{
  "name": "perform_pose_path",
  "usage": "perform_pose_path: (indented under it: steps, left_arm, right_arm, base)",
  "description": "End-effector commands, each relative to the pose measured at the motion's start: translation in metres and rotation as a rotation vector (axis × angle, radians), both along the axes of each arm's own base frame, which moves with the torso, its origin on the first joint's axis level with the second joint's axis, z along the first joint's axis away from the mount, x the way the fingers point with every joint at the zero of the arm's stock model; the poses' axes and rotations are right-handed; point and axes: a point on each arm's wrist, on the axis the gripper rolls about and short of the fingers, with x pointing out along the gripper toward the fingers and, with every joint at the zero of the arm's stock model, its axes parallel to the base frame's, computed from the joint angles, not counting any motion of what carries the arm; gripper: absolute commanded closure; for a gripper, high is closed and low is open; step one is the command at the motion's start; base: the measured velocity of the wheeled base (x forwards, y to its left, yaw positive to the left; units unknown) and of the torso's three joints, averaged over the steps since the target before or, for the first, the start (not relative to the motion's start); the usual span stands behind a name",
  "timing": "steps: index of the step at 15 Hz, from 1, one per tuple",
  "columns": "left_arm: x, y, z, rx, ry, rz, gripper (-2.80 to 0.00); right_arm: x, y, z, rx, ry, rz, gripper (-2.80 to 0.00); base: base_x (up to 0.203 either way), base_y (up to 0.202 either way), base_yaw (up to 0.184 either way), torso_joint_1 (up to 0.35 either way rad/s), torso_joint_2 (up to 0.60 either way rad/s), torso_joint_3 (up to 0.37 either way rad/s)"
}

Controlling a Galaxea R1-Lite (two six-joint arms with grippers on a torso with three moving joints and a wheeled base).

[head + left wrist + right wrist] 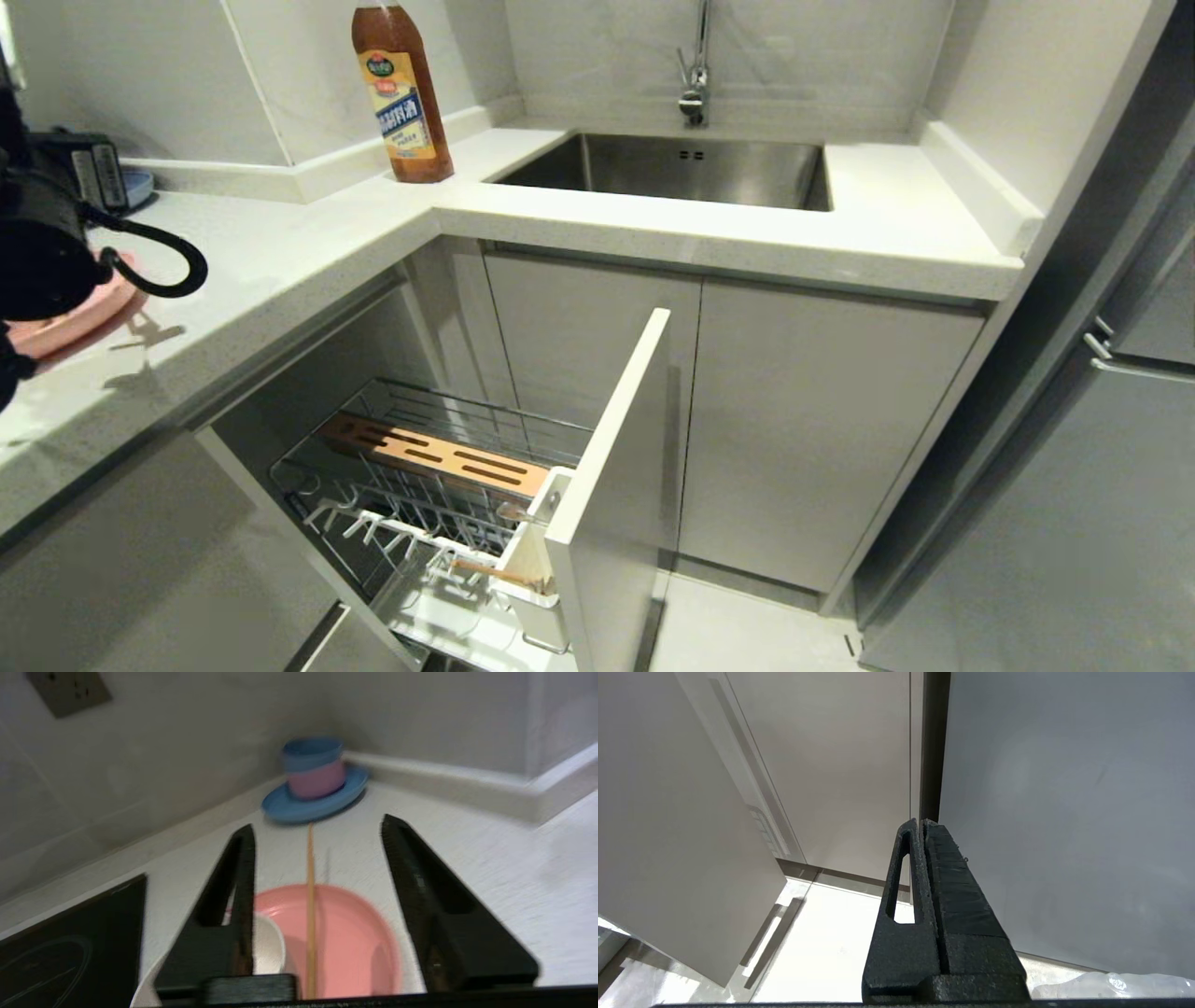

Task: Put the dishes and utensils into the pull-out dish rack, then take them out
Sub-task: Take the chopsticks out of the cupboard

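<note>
Left arm at far left edge, raised over counter; left gripper [317,828] fingers spread apart, nothing between them gripped. Right gripper [923,822] pointing about level beside cabinets, fingers pressed together, empty.

A pale speckled L-shaped worktop [308,243] wraps the corner, with a steel sink [672,168] and chrome tap [695,65] at twelve o'clock. Grey-white tiled walls [579,47] rise behind. White cabinet doors [803,420] stand below, grey tall units [1074,523] at three o'clock, and light floor [738,625] at six.
</note>
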Motion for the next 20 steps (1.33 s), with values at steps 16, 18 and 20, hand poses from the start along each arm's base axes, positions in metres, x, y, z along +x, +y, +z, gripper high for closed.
perform_pose_path:
  steps: [16,18,20]
  left_arm:
    - [-0.117,-0.079,-0.024,-0.653,0.650,-0.767,0.00]
    - [-0.108,-0.087,-0.042,-0.720,0.830,-0.782,0.00]
    - [-0.094,-0.095,-0.059,-0.736,0.963,-0.734,0.00]
  right_arm:
    - [0.000,0.000,0.000,0.000,0.000,0.000,0.00]
    - [0.000,0.000,-0.001,0.000,0.003,0.001,0.00]
    - [0.000,0.000,0.000,0.001,0.001,-0.001,0.00]
  base:
    - [0.000,0.000,0.000,0.000,0.00,0.000]
    - [0.000,0.000,0.000,0.000,0.00,0.000]
    - [0.000,0.000,0.000,0.000,0.00,0.000]
